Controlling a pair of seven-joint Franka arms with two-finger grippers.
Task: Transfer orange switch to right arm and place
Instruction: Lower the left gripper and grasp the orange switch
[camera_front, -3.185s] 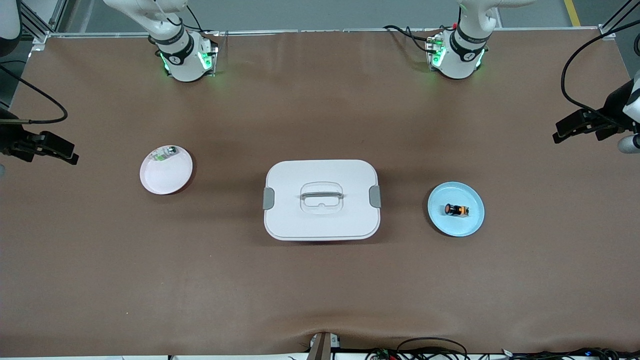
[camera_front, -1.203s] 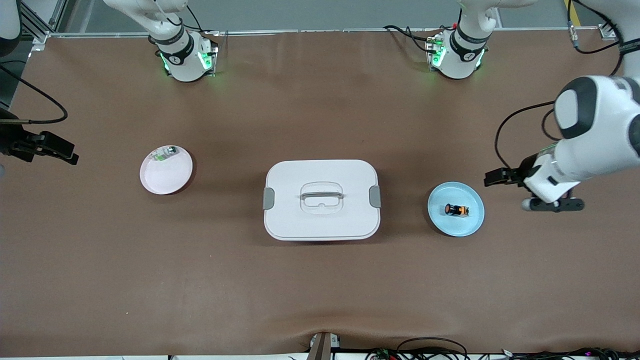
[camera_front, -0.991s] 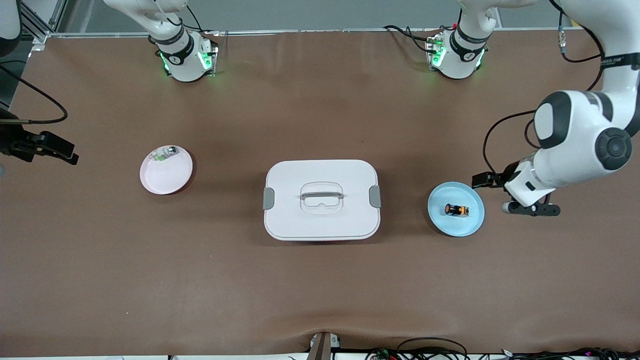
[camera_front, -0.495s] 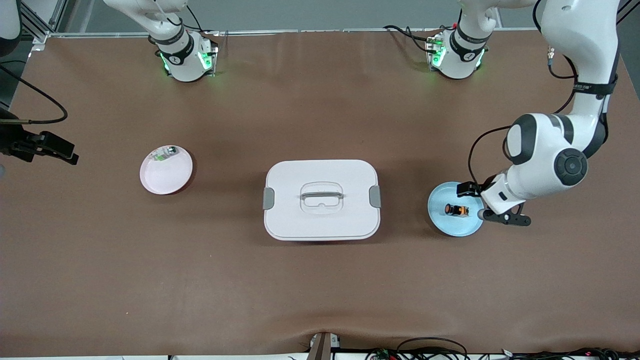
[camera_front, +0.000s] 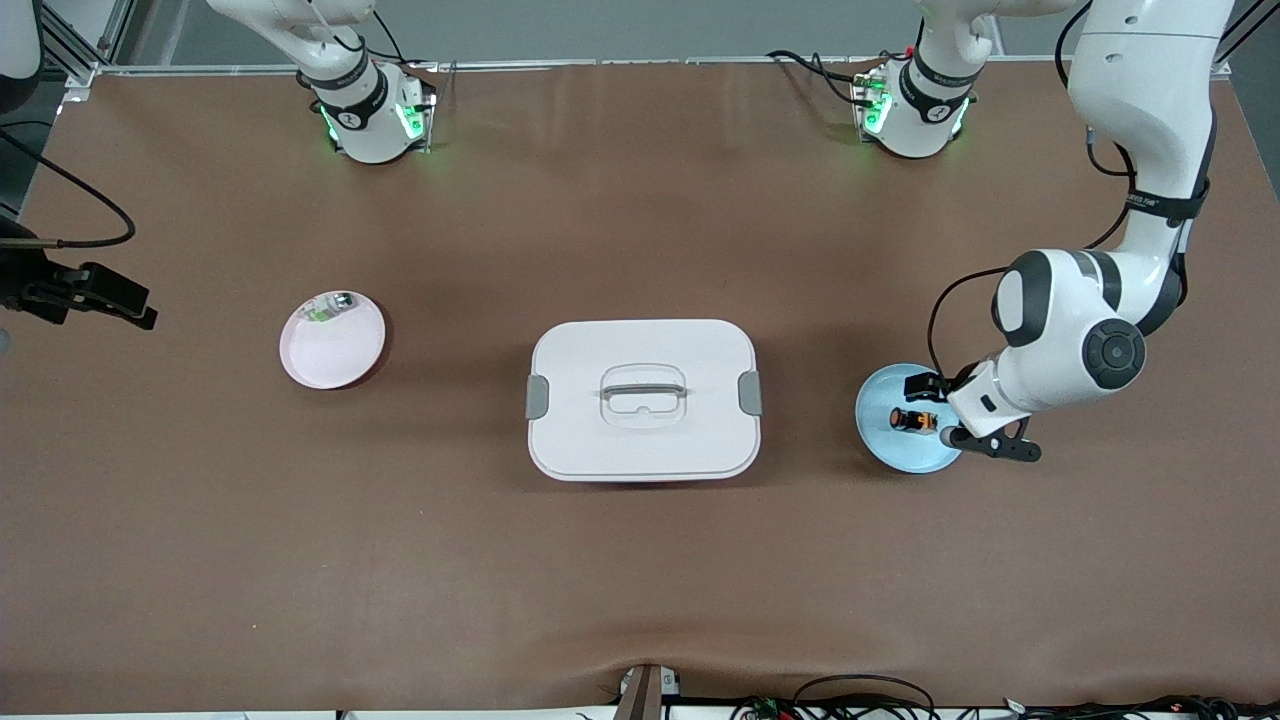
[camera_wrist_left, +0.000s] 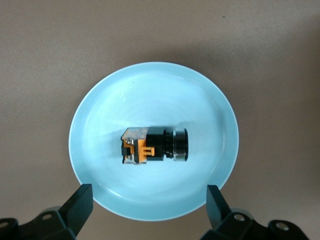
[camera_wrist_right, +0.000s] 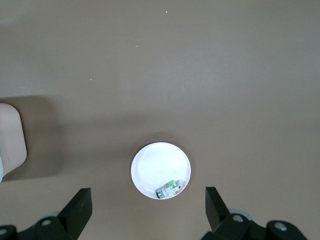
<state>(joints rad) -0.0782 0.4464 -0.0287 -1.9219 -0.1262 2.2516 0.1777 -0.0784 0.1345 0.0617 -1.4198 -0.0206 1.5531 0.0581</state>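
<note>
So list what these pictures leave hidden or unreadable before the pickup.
- Left claw, left wrist view: only its two fingertips show, open; the frame edge cuts off the rest.
- Left claw, front view: the arm's wrist covers most of it over the blue plate.
- Orange switch, front view: too small for detail.
- Right claw, front view: cut by the frame edge.
- Small white-and-green part on the white plate: too small to identify.

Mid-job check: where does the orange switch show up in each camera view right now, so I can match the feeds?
Front view: orange switch lies on the blue plate, toward the left arm's end of the table, beside the white box.
Left wrist view: switch lies on its side mid-plate, just above the open left end effector.
Right wrist view: not in it.
Shared landmark: the blue plate, in the front and left wrist views.
</note>
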